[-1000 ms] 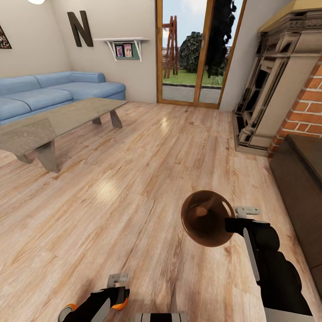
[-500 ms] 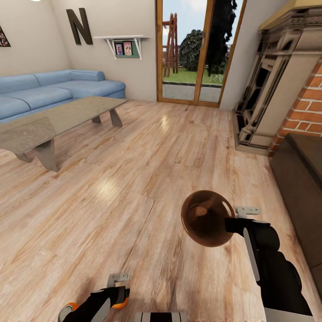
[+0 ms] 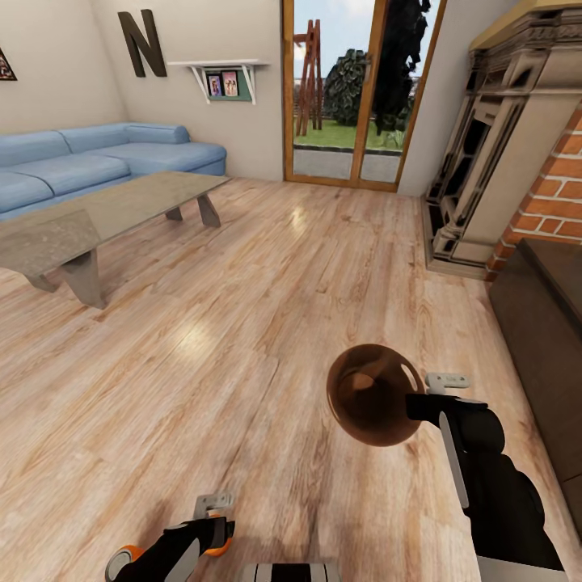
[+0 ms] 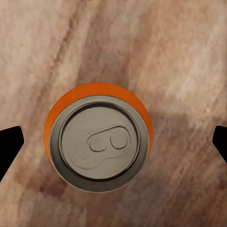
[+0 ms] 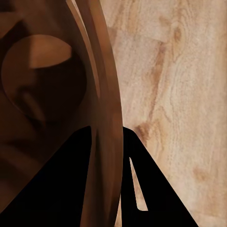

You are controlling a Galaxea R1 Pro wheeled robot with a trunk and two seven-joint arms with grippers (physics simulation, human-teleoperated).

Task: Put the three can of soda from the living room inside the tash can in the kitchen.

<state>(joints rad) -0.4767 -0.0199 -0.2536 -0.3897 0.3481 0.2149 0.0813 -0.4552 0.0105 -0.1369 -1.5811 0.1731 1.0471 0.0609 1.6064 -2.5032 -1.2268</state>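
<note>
Big wood-floored living room (image 3: 242,323), with the long blue corner sofa (image 3: 97,162) and glass coffee table (image 3: 105,214) off toward the far wall. The right gripper (image 3: 432,388) is pinched on the rim of the glossy brown round trash can (image 3: 373,396), carried above the floor. The left gripper (image 3: 212,508) is open above an orange soda can with a silver top (image 4: 98,136). I'd keep the bin's mouth upward, bring the can over the opening, then let go.
</note>
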